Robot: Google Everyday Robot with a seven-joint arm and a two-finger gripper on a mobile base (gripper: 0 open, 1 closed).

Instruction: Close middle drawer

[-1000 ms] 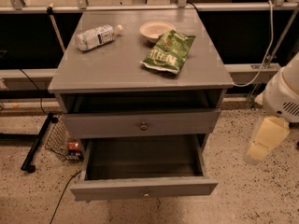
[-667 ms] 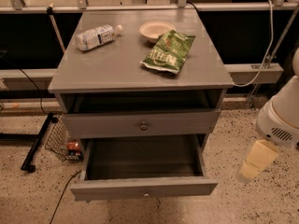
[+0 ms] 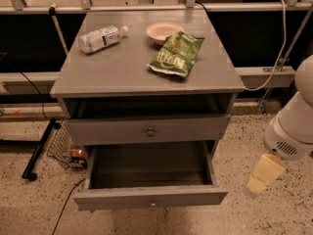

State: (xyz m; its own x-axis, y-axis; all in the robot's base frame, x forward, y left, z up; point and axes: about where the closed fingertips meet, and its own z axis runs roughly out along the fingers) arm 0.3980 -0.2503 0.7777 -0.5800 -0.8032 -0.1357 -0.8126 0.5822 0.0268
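Camera view: bottle, bowl and green chip bag lie atop the table, whose middle drawer stands pulled far out. Pincer hangs right of the table, apart from it; open or closed, I cannot tell. Speckled floor beneath.

The middle drawer stands pulled far out, and the gripper hangs beside its right front corner.

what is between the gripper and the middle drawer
Only bare speckled floor, in the camera view; the gripper hangs beside the middle drawer, not touching it.
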